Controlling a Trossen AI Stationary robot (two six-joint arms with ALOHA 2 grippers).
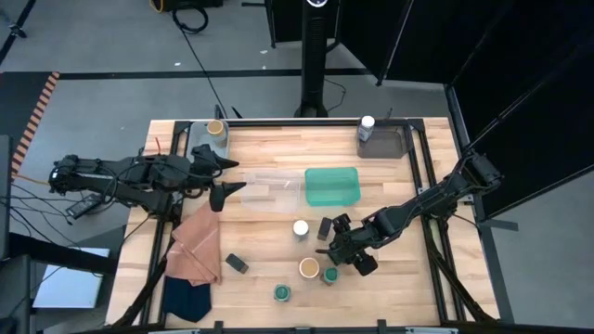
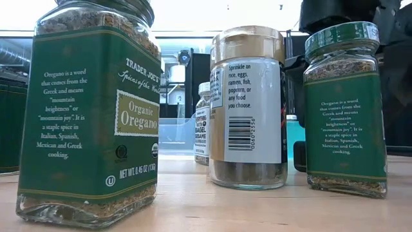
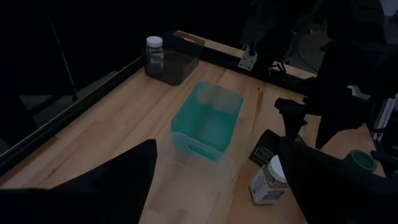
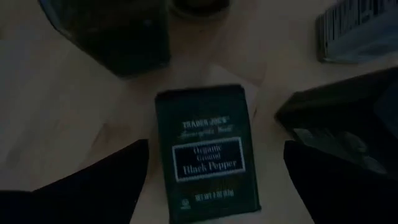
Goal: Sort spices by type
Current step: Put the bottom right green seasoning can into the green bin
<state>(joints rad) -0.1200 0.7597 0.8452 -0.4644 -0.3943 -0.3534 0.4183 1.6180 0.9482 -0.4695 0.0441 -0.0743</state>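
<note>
Wooden worktop [image 1: 390,288] seen from above: left claw [image 1: 225,178] hangs spread and empty near the clear tray [image 1: 271,188], beside the teal tray [image 1: 331,186]. Right claw [image 1: 345,250] sits low among the loose spices: white-lidded jar [image 1: 301,228], tan-lidded jar [image 1: 309,268], green-lidded jar [image 1: 282,293], a dark tin [image 1: 236,263] lying apart near the orange cloth [image 1: 195,249].

Low view: two oregano jars [image 2: 90,109] flank a tan-capped jar [image 2: 247,106]; all upright.

Left wrist view: teal tray empty, a jar already standing in the grey tray [image 3: 174,62].

Right wrist view: black pepper tin [image 4: 208,149] lies flat on the wood between the wide-spread fingers [image 4: 93,180], not gripped.

Risk: descending on a flat tin, fingertips may skid off its low edges; neighbouring jars stand close and could be knocked over.
</note>
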